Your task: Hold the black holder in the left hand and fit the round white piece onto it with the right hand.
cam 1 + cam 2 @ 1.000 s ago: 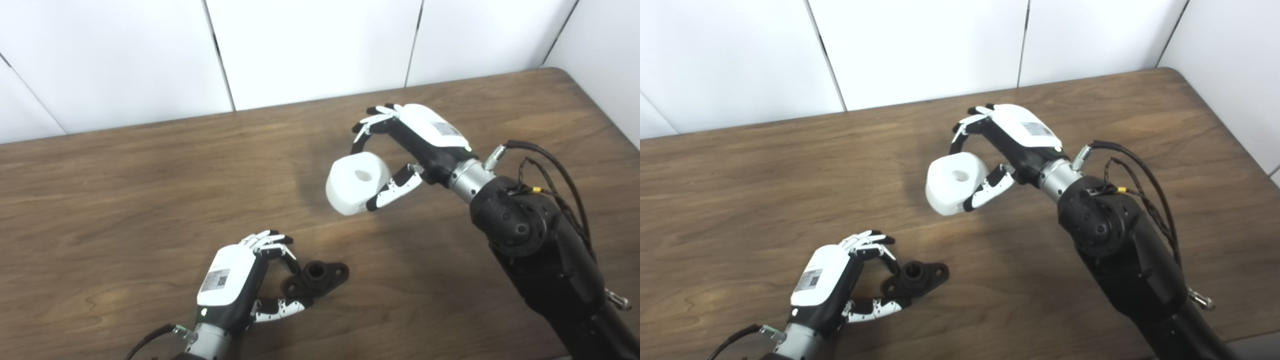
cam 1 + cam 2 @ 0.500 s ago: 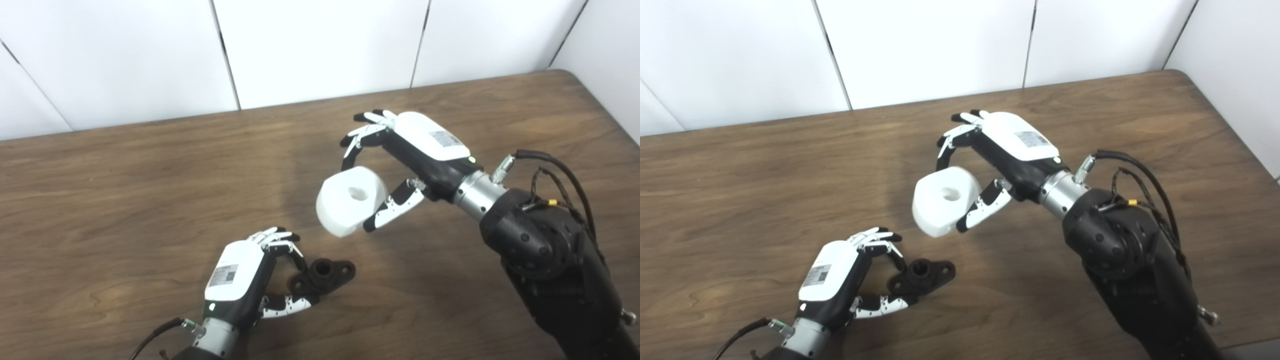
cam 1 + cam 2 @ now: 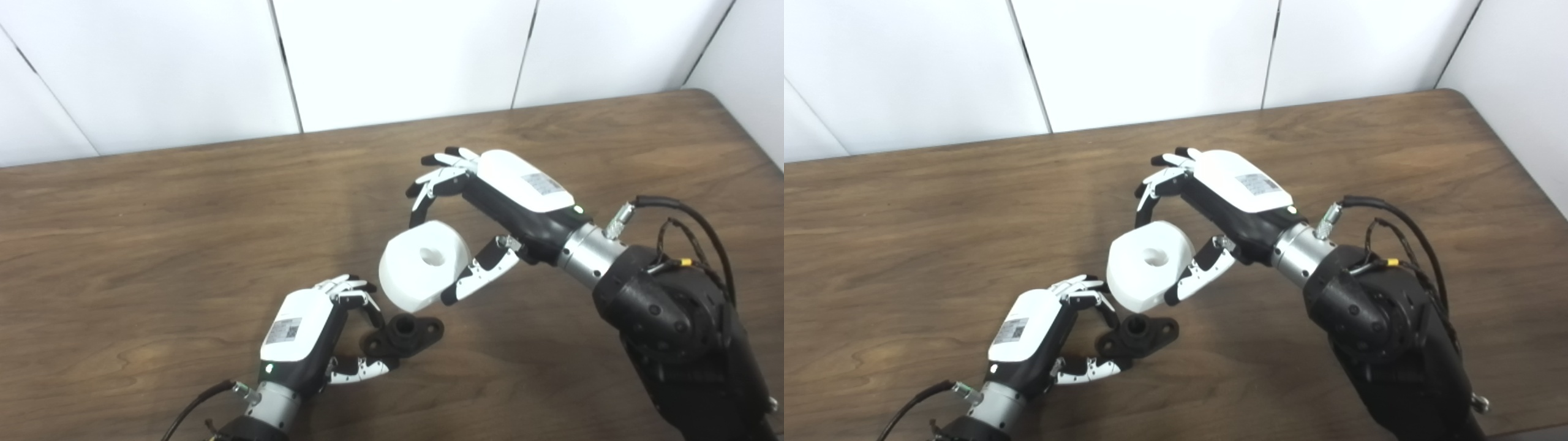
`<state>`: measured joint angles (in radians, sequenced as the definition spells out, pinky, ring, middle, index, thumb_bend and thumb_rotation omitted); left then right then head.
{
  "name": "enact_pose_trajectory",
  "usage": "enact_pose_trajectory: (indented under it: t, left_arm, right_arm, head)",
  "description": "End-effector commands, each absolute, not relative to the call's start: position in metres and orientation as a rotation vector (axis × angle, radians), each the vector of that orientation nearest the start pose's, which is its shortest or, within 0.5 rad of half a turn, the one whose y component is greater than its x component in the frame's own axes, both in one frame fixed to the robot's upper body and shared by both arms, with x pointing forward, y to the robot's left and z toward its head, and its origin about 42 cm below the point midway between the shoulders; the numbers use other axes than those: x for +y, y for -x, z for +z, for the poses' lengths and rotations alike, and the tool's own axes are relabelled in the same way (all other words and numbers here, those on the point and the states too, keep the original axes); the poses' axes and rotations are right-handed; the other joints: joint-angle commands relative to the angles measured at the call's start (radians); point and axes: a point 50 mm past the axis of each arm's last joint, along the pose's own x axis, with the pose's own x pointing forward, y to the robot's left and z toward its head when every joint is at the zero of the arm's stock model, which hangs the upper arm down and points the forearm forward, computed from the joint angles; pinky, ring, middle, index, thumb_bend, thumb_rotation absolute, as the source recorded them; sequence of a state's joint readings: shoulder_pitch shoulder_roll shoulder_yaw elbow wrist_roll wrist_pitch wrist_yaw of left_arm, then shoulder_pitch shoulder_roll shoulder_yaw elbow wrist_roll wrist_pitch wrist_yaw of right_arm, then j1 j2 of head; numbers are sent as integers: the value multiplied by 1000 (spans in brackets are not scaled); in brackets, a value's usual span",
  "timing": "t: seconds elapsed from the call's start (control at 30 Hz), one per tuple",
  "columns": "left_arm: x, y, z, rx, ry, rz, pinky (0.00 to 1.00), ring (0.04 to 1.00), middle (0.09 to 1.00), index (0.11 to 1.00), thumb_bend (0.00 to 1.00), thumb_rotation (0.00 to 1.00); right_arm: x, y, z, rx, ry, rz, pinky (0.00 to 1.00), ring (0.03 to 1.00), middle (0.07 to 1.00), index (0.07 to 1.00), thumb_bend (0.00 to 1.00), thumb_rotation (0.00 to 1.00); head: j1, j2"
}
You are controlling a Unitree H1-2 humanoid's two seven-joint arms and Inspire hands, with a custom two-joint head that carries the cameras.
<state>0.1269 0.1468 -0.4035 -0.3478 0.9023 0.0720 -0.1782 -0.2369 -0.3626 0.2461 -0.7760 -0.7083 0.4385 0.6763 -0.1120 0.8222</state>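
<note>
Though present, hand (image 3: pixel 303 327) label (image 3: pixel 285 331) unreadable

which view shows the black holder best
The left eye view: the black holder shows its hub and both lugs clear below the round white piece. In the right eye view, that piece sits closer over it.

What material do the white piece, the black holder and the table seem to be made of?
White piece: probably plastic, matte, with an even colour and soft shading. Black holder: dark and dull, likely plastic or coated metal; the look cannot settle it. Table: brown wood grain with a slight sheen, either real wood or laminate.
</note>
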Motion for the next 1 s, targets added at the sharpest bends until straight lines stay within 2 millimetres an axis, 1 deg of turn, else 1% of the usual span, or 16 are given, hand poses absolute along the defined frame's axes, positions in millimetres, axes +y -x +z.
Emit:
enact_pose_trajectory:
  t: [0.0, 0.43, 0.97]
  left_arm:
    - [144, -216, 132, -163, -974, -448, 844, 865, 785, 487, 519, 51]
    - [143, -217, 133, -156, -972, -447, 851, 867, 785, 487, 519, 51]
    - [142, -218, 133, -166, -980, -449, 847, 862, 783, 487, 519, 50]
  right_arm:
    - [-199, -254, 307, -407, 1072, 453, 1000, 928, 772, 481, 525, 139]
    - [-199, -251, 296, -369, 1081, 508, 1000, 939, 778, 481, 524, 136]
    - [-198, -248, 286, -344, 1084, 512, 1000, 948, 783, 482, 524, 135]
  head:
    - [0, 1]
    - [-1, 8]
    - [0, 6]
